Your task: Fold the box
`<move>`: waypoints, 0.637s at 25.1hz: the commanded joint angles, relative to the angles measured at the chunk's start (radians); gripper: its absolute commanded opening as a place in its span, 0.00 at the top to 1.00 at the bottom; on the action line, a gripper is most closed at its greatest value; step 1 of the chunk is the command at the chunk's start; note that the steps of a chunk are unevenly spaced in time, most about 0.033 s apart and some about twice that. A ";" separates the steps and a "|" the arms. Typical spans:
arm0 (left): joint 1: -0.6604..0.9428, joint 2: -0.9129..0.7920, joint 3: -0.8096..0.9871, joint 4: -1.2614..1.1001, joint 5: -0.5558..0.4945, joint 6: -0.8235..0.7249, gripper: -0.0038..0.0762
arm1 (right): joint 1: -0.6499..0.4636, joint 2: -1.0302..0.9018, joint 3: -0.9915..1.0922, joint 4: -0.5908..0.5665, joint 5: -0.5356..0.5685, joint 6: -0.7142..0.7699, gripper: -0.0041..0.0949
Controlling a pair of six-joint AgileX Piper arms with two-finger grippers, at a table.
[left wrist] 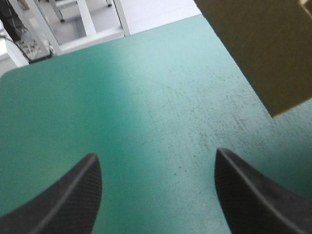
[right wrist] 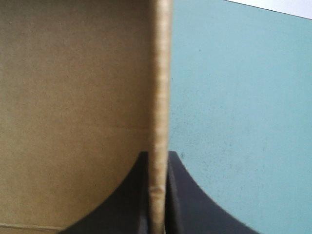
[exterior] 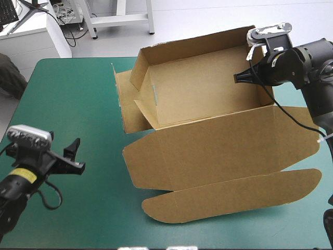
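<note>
Teal-green counter (exterior: pixel 73 104) | brown board box (exterior: pixel 208 99) mid-counter, an open tray with lid flat | black-fingered right gripper (right wrist: pixel 158 163) pinching right wall (right wrist: pixel 160 87) | black-fingered left gripper (left wrist: pixel 156 155) wide, over bare cover | step: likely setting the wall | next: firm inward tuck

Carries a brown box (exterior: pixel 208 99) on the teal-green bench (exterior: pixel 78 104). Stands as an open tray with walls raised, the lid spread flat on the cover nearer than the tray, a rounded flap at its near end. Lies bare left of the box.
</note>
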 commanded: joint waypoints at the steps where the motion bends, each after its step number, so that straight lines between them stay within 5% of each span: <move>1: 0.008 0.178 -0.123 -0.006 -0.044 -0.047 0.37 | -0.006 -0.046 -0.030 0.006 0.007 0.002 0.98; 9: 0.097 0.493 -0.306 -0.138 -0.009 -0.052 0.37 | -0.006 -0.046 -0.030 0.028 0.007 0.002 0.98; 16: 0.262 0.708 -0.341 -0.724 -0.016 0.435 0.37 | -0.006 -0.046 -0.030 0.035 0.007 0.002 0.98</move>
